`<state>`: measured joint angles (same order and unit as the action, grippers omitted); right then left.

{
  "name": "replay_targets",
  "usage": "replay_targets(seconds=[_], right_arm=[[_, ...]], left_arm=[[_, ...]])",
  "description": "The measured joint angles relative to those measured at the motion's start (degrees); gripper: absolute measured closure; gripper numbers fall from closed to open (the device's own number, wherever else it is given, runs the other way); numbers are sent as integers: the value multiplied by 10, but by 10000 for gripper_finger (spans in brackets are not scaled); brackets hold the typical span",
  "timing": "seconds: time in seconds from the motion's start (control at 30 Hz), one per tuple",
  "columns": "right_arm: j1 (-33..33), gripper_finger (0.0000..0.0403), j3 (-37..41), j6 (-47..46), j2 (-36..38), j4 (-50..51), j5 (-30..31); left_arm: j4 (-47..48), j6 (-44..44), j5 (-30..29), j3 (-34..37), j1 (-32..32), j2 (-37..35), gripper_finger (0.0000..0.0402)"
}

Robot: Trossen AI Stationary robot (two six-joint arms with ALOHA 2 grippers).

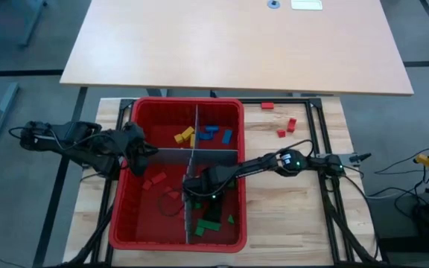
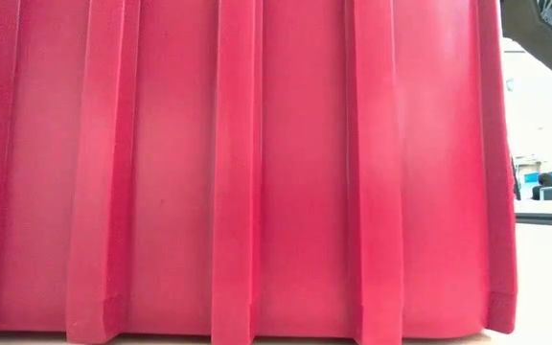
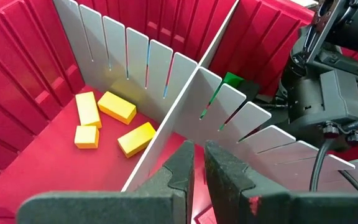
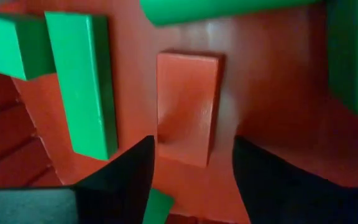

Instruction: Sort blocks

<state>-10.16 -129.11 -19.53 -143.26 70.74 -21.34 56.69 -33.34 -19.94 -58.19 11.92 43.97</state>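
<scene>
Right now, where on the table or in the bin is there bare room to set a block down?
The wooden table right of the red bin is bare below the loose red blocks, though the right arm crosses it. Crowded: the green blocks' compartment, where the right gripper sits; the left gripper hangs over the left side.

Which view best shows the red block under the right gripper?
The right wrist view: the red block lies between the open right gripper fingers, among green blocks. In the high view the arm hides it; the low and left wrist views miss it.
</scene>
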Motion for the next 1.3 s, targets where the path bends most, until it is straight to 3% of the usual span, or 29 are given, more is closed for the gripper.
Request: replay_targets(seconds=[0.23, 0.7, 1.17, 1.3], right_arm=[[-1, 189, 0, -5, 0, 13, -13], [-12, 186, 1, -41, 3, -47, -30], [-20, 200, 9, -49, -33, -52, -5], [-21, 221, 9, -45, -34, -51, -1]], left_arm=[[3, 0, 0, 0, 0, 0, 377], [5, 0, 0, 0, 0, 0, 377], [9, -3, 0, 0, 0, 0, 377], [10, -2, 0, 0, 0, 0, 377]])
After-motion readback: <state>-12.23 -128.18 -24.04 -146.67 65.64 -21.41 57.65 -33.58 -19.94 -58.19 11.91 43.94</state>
